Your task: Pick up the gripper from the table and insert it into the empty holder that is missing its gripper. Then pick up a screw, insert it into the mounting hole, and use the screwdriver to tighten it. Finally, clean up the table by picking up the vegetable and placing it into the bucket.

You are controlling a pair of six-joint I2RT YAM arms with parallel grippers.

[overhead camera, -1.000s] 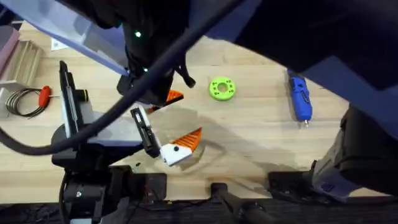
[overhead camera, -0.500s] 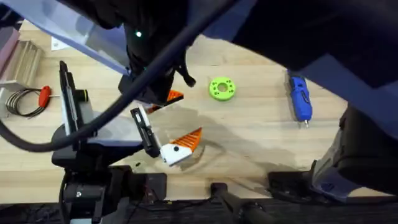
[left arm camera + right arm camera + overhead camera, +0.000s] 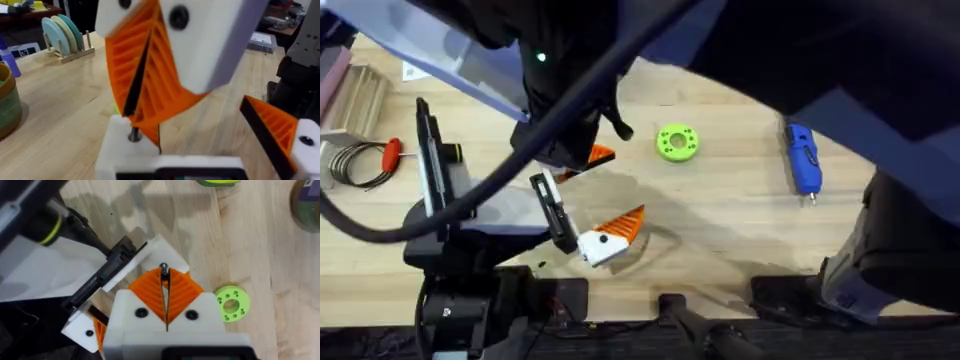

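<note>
Right end effector [image 3: 164,280]: orange ribbed pads pinched narrow on a small dark metal screw [image 3: 163,268], whose long axis follows the pad seam. Its free end points at the white blocky plastic holder [image 3: 155,247], just beyond the pad tips at centre frame; seating cannot be told. Right arm is nearer. Overhead layout matches half a second earlier.

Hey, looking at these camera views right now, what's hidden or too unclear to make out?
- Mounting hole: in the right wrist view, the right gripper and its screw cover the spot on the holder, so seating is unclear.
- The bucket: cut off by the right wrist view's edge; its contents are unseen.
- Overhead: a dark blurred arm covers part of an orange piece.
</note>
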